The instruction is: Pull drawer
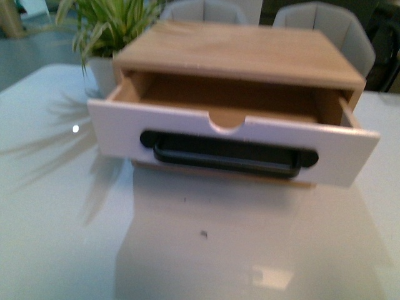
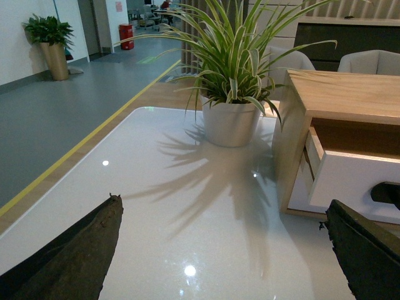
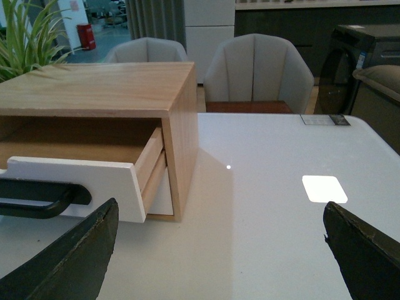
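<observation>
The drawer [image 1: 206, 139], white-fronted with a long black bar handle [image 1: 228, 153] and a half-round notch, stands pulled well out of its light-wood cabinet [image 1: 244, 50]; its inside looks empty. Neither arm shows in the front view. In the left wrist view my left gripper [image 2: 219, 250] is open over bare table, with the drawer [image 2: 356, 181] off to one side and nothing between its fingers. My right gripper [image 3: 219, 250] is open too, above the table beside the cabinet's corner, the drawer [image 3: 81, 178] near one finger.
The cabinet sits on a glossy white table [image 1: 75, 250]. A potted spider plant [image 1: 103, 37] stands close behind the cabinet's left corner. Grey chairs [image 1: 325, 28] line the far edge. A lower white drawer front [image 3: 164, 195] shows under the pulled one.
</observation>
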Motion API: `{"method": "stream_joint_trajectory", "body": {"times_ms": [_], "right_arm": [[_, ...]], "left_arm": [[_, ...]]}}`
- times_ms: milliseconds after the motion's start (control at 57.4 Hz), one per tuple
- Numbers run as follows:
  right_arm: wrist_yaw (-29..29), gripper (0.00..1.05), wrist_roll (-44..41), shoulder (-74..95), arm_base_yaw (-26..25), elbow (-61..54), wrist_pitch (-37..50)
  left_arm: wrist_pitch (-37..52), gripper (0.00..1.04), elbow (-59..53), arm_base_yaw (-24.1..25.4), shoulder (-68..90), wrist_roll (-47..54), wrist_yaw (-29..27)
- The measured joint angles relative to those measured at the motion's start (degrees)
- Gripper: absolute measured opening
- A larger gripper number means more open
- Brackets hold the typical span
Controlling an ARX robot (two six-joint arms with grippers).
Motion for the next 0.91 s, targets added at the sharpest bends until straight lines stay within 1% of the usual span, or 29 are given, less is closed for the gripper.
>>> {"method": "stream_joint_trajectory", "body": {"times_ms": [905], "right_arm": [[0.0, 0.96, 0.0, 0.0, 0.0, 0.0, 0.0]], "left_arm": [[0.0, 0.97, 0.0, 0.0, 0.0, 0.0, 0.0]]}}
